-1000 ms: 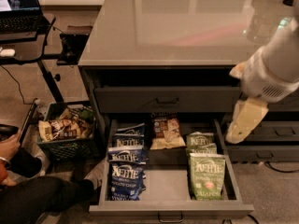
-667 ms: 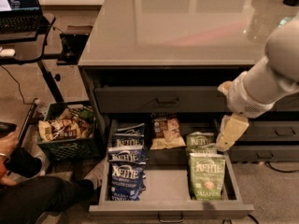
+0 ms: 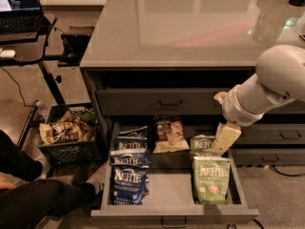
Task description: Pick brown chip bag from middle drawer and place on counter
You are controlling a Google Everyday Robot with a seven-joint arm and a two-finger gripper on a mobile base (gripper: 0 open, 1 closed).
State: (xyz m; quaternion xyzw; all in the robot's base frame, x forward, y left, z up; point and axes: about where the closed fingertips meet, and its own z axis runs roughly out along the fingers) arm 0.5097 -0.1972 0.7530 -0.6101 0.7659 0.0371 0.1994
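In the middle drawer [image 3: 174,213], brown chip bag [image 3: 169,133] lies left of gripper [image 3: 226,138]; grip unclear.

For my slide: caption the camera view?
Gripper hovers at right side of open middle drawer, brown chip bag untouched at back.

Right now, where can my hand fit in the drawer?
Bare floor of the grey drawer lies between blue Kettle bags and green Kettle bags, in front of the brown chip bag. Right back is crowded by the cream gripper.

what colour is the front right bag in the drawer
The bag is green, camera view; hand hangs behind it.
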